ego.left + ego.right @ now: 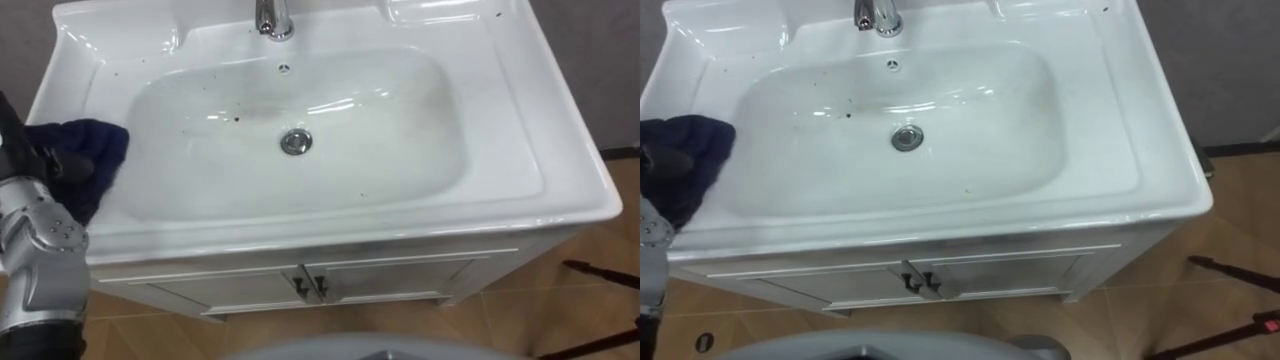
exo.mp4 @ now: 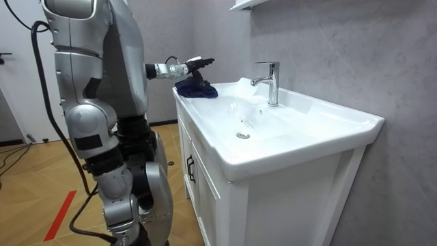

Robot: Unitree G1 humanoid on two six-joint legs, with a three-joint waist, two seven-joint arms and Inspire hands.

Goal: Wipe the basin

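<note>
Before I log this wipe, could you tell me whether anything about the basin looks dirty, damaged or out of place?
Nothing looks damaged or askew. Small dark specks dot the white basin, mostly left of the drain, so it is not clean yet.

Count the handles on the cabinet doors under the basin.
2. The left handle and the right handle sit side by side at the middle of the cabinet front, below the basin. None looks hidden.

Basin [image 1: 510,110]: one
Tap [image 1: 272,18]: one
Drain [image 1: 296,141]: one
Overflow hole [image 1: 284,68]: one
Dark blue cloth [image 1: 100,140]: one
Cabinet doors [image 1: 400,278]: two
Door handles [image 1: 299,289]: two
Dark specks [image 1: 237,119] in the bowl: several, too small to count exactly
</note>
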